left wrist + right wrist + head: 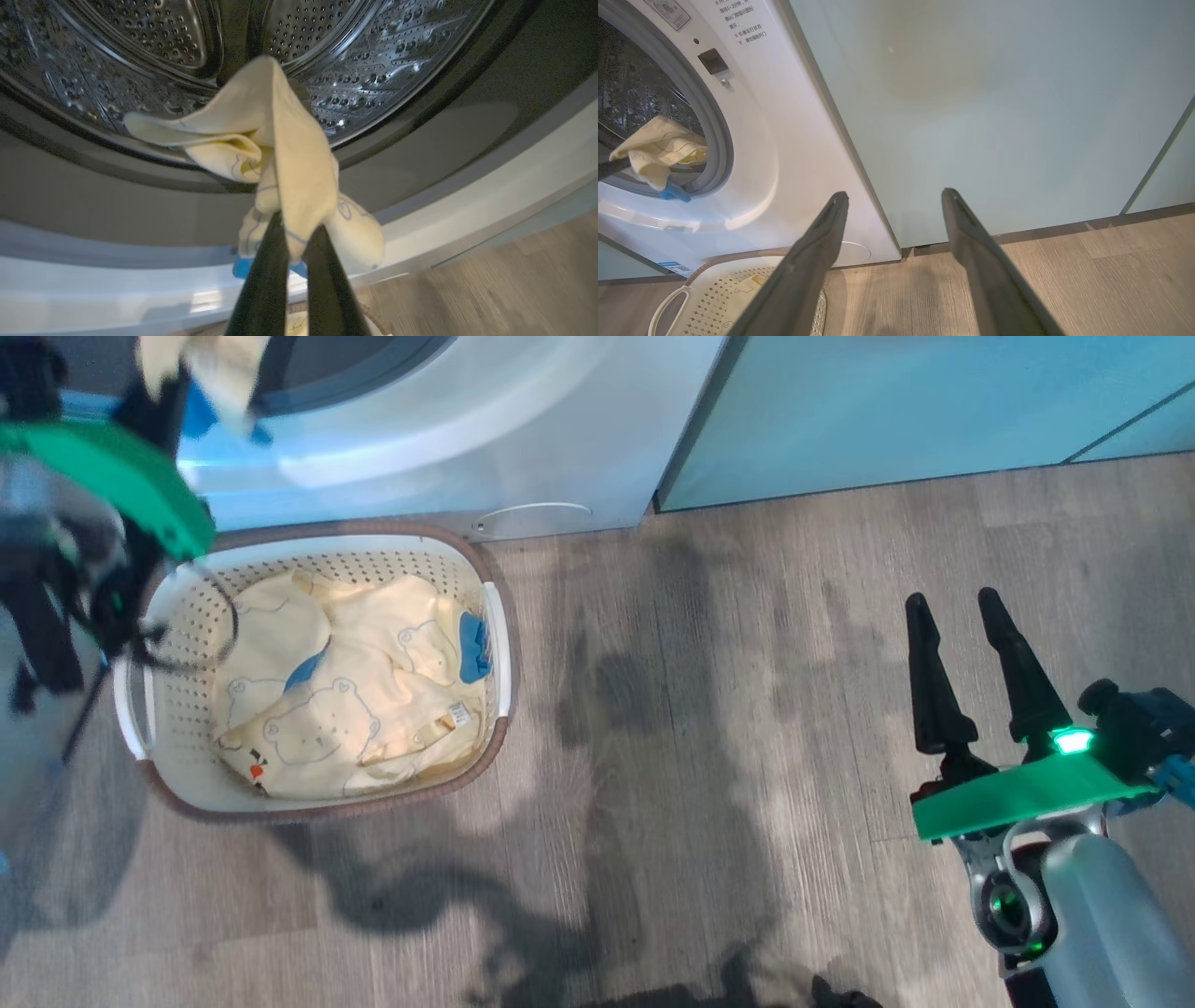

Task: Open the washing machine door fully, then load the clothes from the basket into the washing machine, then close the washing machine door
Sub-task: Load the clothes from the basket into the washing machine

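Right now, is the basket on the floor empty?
No, pale yellow clothes with blue trim lie piled inside the basket in the head view.

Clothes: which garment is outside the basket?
The garment held by the left gripper, jaws shut, before the drum; the other clothes lie in the basket.

White washing machine [794, 154], mouth uncovered, with its perforated steel drum [373, 56] exposed. A pale yellow garment [280, 154] with blue trim is draped at the mouth's lower edge. The cream basket [182, 728] on the floor just in front contains further bear-printed clothes [355, 700].
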Motion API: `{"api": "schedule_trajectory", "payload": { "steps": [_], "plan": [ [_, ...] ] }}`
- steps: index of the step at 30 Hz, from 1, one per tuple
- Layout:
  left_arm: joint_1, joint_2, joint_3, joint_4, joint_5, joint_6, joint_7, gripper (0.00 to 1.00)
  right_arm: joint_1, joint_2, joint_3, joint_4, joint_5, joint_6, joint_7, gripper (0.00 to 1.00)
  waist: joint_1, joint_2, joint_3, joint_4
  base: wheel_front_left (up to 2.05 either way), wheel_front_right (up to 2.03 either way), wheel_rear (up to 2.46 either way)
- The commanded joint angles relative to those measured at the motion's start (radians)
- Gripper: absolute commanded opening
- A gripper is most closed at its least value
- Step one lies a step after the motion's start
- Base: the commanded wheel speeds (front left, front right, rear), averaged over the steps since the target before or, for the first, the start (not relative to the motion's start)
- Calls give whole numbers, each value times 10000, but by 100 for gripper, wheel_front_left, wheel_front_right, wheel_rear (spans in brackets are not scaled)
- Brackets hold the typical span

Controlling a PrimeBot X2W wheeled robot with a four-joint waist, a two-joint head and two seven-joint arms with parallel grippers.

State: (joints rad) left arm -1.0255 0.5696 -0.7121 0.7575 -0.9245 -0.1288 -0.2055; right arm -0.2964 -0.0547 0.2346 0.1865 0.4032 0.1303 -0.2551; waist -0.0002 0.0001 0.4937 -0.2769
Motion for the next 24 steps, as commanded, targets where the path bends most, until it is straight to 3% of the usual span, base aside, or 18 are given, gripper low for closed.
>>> {"api": "schedule_trajectory", "payload": {
  "steps": [1, 14, 18, 24],
  "plan": [
    [-589, 576, 334, -273, 137, 65, 96, 0, 107, -75, 172, -273, -56, 4, -67, 100, 2, -1, 44, -2, 0, 0, 0],
    [-3167, 1144, 611, -552, 124, 549, 2087, 0, -540, 32, 482, -440, 179, 4, -67, 100, 2, -1, 1339, -638, 0, 0, 0],
    [-4070, 1304, 592, -314, 467, 758, 2261, 0, -781, 41, 596, -551, 486, 4, -67, 100, 2, -1, 1835, -875, 0, 0, 0],
    [-5378, 1060, 549, 297, 928, 991, 2050, 0, -1018, 43, 683, -626, 757, 4, -67, 100, 2, -1, 2394, -1031, 0, 0, 0]
  ]
}}
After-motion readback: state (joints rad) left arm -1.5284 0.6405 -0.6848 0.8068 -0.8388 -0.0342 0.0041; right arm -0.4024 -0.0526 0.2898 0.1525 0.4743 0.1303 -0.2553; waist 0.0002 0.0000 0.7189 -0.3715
